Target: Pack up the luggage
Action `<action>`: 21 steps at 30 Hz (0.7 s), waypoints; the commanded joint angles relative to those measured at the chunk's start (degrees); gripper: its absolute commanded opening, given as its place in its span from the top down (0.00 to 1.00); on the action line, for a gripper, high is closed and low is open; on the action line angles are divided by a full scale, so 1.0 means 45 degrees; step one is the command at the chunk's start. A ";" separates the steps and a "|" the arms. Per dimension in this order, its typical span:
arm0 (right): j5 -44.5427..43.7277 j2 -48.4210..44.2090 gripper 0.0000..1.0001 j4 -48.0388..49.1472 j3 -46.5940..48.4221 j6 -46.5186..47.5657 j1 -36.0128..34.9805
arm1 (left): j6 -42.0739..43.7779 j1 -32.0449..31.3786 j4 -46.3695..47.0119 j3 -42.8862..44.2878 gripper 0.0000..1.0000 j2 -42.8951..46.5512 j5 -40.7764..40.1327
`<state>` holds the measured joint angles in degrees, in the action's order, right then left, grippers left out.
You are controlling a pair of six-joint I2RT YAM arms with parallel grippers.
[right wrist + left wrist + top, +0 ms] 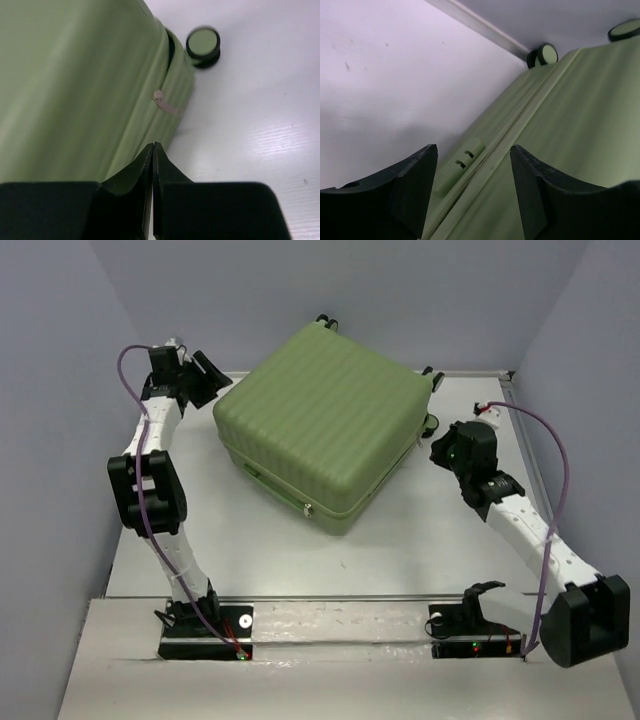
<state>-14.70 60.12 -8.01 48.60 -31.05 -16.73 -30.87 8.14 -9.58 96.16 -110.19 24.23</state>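
The luggage point(325, 420), a light-green ribbed hard-shell suitcase, lies flat and closed in the middle of the table. My left gripper point(207, 378) is open at its far-left corner; in the left wrist view point(474, 165) the zipper seam and a green lock block point(461, 164) lie between the fingers. My right gripper point(440, 452) is shut and empty beside the suitcase's right side. In the right wrist view point(153, 146) its tips point at the shell edge point(90, 85), below a pale zipper pull point(165, 103) and a black wheel point(203, 44) with a green hub.
Grey walls close in the table on the left, back and right. A metal rail point(330, 597) runs along the near edge in front of both arm bases. Purple cables point(556, 490) hang along both arms. Suitcase wheels point(543, 54) sit near the back wall.
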 commanded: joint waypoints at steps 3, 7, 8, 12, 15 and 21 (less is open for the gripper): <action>0.2620 0.2711 0.93 0.1525 -0.0195 -0.0776 0.0652 | -0.0306 -0.1574 0.1384 -0.1774 0.30 -0.0123 0.0710; 0.4005 0.4333 0.93 0.2443 0.0293 -0.0932 0.0769 | -0.1746 -0.1751 0.4070 -0.5247 0.34 0.1046 0.0866; 0.4453 0.4684 0.93 0.2889 0.0623 -0.0991 0.0769 | -0.1965 -0.1828 0.4586 -0.5971 0.34 0.1436 0.0789; 0.7165 0.7004 0.93 0.3791 0.2165 -0.0855 0.0769 | -0.2338 -0.2355 0.5780 -0.9410 0.34 0.3468 0.0145; 0.8708 0.8043 0.93 0.3811 0.3957 -0.0660 0.0769 | -0.2513 -0.2453 0.6405 -1.1553 0.35 0.4987 -0.0383; 1.0628 1.0582 0.83 0.2428 0.7769 -0.0503 0.0652 | -0.2651 -0.3487 0.6759 -1.4312 0.34 0.7917 -0.1203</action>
<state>9.41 103.74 -5.04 69.25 -29.91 -8.73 -42.61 1.13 19.09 38.33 -82.59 11.88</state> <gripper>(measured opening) 0.101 0.653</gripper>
